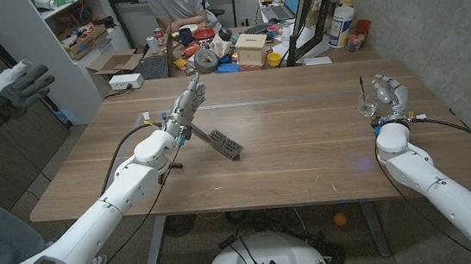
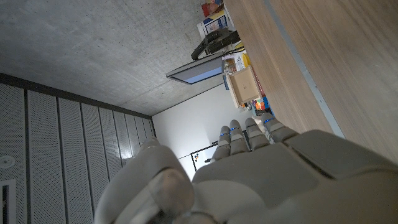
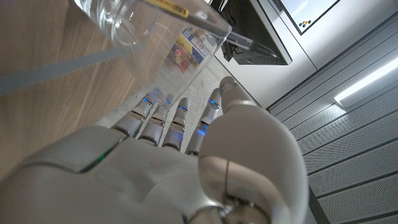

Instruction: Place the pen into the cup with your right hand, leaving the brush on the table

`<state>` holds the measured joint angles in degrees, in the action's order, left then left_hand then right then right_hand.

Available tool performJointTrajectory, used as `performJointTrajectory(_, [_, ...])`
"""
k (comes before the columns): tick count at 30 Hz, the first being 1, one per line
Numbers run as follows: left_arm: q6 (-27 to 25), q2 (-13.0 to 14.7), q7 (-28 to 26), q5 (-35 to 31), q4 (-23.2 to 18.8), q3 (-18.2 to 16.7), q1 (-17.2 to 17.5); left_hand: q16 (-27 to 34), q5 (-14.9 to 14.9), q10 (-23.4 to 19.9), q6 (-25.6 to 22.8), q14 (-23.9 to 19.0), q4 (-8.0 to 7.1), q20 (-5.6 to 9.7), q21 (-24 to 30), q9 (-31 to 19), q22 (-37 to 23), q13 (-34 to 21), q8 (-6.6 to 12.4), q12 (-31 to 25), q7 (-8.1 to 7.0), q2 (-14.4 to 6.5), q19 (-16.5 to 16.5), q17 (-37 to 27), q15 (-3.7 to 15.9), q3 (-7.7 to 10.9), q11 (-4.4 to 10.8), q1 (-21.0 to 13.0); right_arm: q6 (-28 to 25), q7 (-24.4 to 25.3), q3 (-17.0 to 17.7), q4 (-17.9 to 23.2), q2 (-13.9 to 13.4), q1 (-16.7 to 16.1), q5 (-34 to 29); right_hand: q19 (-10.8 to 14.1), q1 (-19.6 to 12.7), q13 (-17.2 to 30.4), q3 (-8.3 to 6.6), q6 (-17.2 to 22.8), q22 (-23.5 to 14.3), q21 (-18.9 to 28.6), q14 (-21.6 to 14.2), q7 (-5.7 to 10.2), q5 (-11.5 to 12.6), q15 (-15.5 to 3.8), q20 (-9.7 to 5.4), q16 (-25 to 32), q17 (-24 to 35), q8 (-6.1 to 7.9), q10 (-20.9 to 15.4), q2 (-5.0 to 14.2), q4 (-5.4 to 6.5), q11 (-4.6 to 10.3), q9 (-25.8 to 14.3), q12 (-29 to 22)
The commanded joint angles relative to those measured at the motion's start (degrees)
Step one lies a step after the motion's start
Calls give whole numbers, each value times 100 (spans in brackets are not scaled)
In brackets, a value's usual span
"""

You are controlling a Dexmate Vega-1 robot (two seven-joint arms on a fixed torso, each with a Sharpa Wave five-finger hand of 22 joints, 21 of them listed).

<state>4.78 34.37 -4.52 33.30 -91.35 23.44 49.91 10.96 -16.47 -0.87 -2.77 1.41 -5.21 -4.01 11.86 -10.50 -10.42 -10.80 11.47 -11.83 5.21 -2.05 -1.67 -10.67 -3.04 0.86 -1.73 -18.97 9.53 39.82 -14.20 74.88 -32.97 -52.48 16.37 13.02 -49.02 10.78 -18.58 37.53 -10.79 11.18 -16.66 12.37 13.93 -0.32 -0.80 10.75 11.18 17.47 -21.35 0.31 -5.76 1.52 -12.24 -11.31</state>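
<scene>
Your pen (image 1: pixel 364 94) stands in the clear cup (image 1: pixel 367 107) just beside your right hand (image 1: pixel 387 96), fingers apart, empty. Brush (image 1: pixel 224 143) lies on the tabletop (image 1: pixel 307 151) by your open left hand (image 1: pixel 186 105).

Pen (image 1: pixel 363 91) in cup (image 1: pixel 366 106), brush (image 1: pixel 222 143) left

The brown wooden table (image 1: pixel 305 134) is smooth and matt, its grain showing. The clear glossy plastic-looking cup (image 3: pixel 155 31) holds a thin dark pen (image 3: pixel 205 22). The white right robot hand (image 3: pixel 174 168) has smooth, satin plastic shells. The grey brush (image 1: pixel 222 142) looks matt.
</scene>
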Motion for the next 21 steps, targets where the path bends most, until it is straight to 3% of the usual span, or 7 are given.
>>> performJointTrajectory(1, [55,-196,-124,-95,29,120,-49,-19,6,-19,-46,21,-17,-10,-12,-25,-17,-9,29,27,8,-45,-25,-12,-29,-39,16,0,172,-241,61,156,-213,-129,-5,-44,108,35,40,-210,-24,17,86,-11,-12,23,27,-22,5,-123,65,-1,22,-17,17,-21])
performJointTrajectory(4, [61,-265,-242,-176,-16,166,-50,-18,7,-14,-47,21,-17,-9,-12,-25,-17,-9,27,29,9,-48,-27,-12,-24,-42,13,-2,526,-346,115,191,-254,-205,-14,-61,164,35,66,-372,-25,23,148,-56,-13,1,21,-31,4,-222,70,-12,41,-17,30,-38])
performJointTrajectory(5, [64,-298,-287,-200,-31,180,-51,-17,7,-10,-49,20,-17,-10,-12,-25,-18,-9,28,30,8,-48,-27,-12,-25,-43,9,-3,708,-440,150,220,-268,-248,29,-143,187,35,79,-365,-23,2,332,-53,-7,-57,-96,-77,-4,-250,75,-17,42,-73,38,-52])
performJointTrajectory(8, [129,-441,-449,-303,-37,238,-64,-14,10,-23,-89,16,-18,-6,-12,-26,-18,-9,39,25,66,-53,-31,-12,-24,-50,-11,-6,1080,-540,202,392,-394,-372,-121,-219,186,31,69,-431,-21,-8,506,-76,4,-72,-176,-93,-13,-313,154,24,41,-210,45,-37])
performJointTrajectory(13, [308,-671,-583,-436,55,343,-86,-11,12,-59,-136,12,-17,3,-12,-26,-17,-9,53,11,103,-60,-34,-12,-25,-55,-19,-13,1615,-873,283,581,-563,-493,-261,-290,264,27,94,-640,-20,-8,600,-108,-2,-45,-157,-67,-14,-438,276,56,79,-150,52,-17])
performJointTrajectory(21, [537,-742,-222,-490,342,431,-351,4,15,-116,-201,-28,-13,9,-5,-25,-17,-9,70,-8,99,-79,-20,-10,-27,-54,-16,-31,2019,-813,385,934,-633,-596,-926,-319,900,24,311,-731,-20,31,607,-521,-108,8,-101,13,7,-537,175,173,445,-185,62,-104])
